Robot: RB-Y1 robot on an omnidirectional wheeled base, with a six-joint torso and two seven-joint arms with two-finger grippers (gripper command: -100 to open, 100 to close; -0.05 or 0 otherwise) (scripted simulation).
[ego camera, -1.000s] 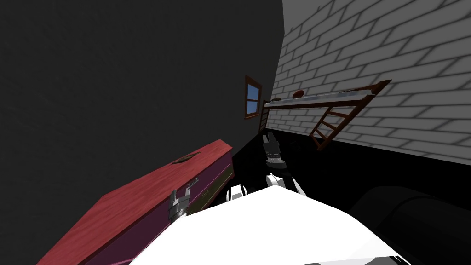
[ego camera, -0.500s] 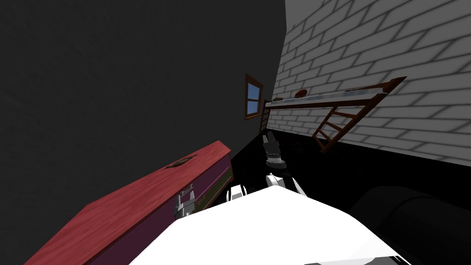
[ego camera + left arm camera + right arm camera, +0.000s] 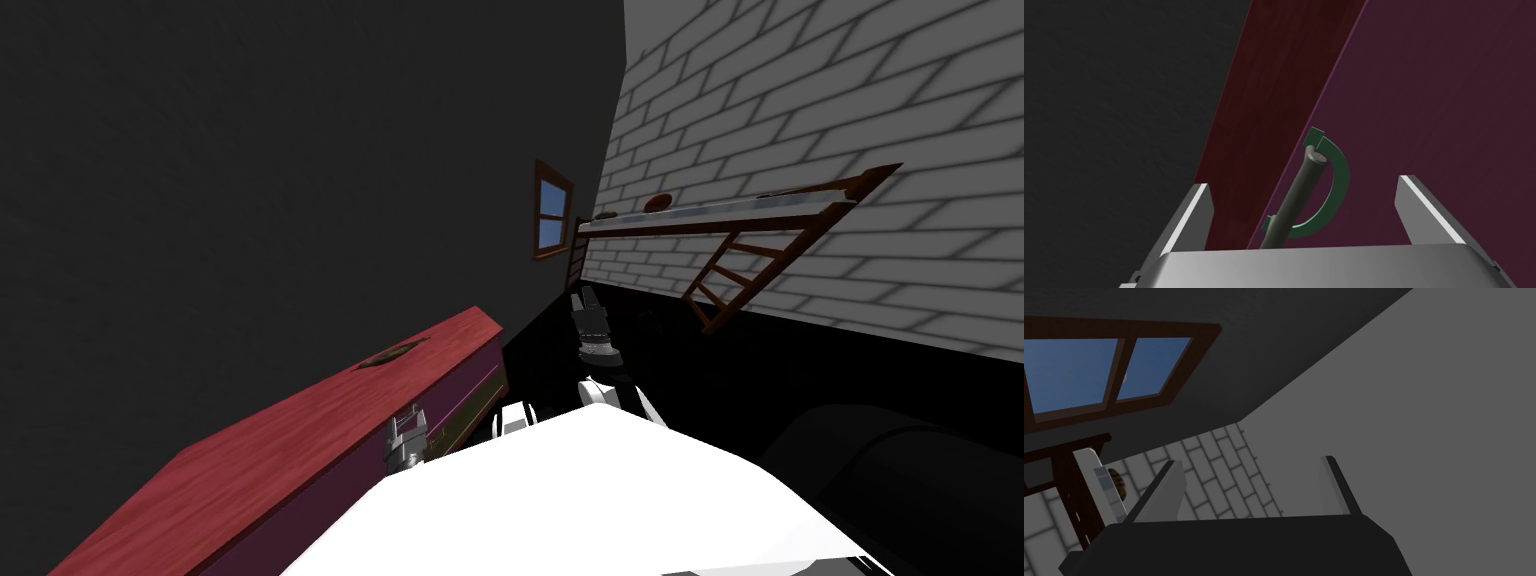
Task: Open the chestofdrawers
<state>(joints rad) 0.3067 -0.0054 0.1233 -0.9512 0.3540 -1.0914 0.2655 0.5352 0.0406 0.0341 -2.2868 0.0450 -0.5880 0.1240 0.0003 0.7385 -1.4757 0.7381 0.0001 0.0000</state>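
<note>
In the head view, the red-topped, purple-fronted chest of drawers (image 3: 300, 440) lies low on the robot's left, against the dark wall. Over the last second the robot's own view has moved slightly forward. Meanwhile the left gripper (image 3: 408, 422) has crept along the purple front to the spot where the handle stood just ahead of it. The right gripper (image 3: 588, 305) is raised in the middle, well apart from the chest.

In the left wrist view, the fingers stand apart on either side of the dark grey bar handle (image 3: 1296, 195). The handle is carried on a green curved bracket (image 3: 1340, 180) and is not yet pinched. The approach looks finished, so closing and pulling should come next.

In the right wrist view, the right gripper (image 3: 1251, 460) is spread and holds nothing.
</note>
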